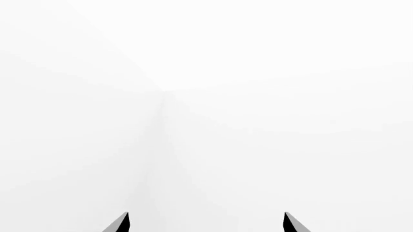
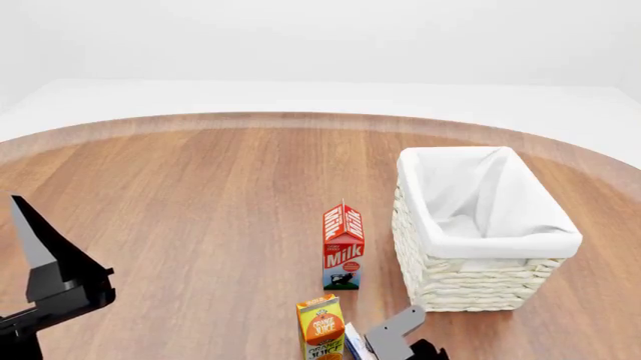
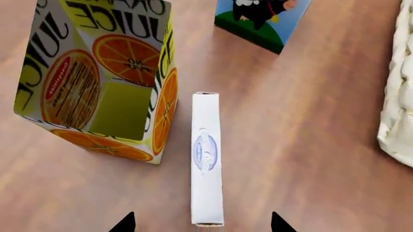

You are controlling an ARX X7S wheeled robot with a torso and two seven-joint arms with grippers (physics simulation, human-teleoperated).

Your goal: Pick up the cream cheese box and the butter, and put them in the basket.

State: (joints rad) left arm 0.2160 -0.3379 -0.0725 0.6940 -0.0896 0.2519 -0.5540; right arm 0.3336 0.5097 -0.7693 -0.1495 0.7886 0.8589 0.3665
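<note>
The cream cheese box is a thin white box with a blue oval mark, standing on its narrow edge on the wooden table. My right gripper is open above it, one fingertip on each side of the box's near end, apart from it. In the head view only a sliver of the box shows beside the right gripper. The basket stands at the right, cloth-lined and holding nothing that I can see. My left gripper is open and faces blank white; it shows at the head view's left edge. The butter is out of view.
An orange juice carton stands right beside the cream cheese box, also in the head view. A red milk carton stands behind it, left of the basket. The basket's woven wall is at the right wrist view's edge.
</note>
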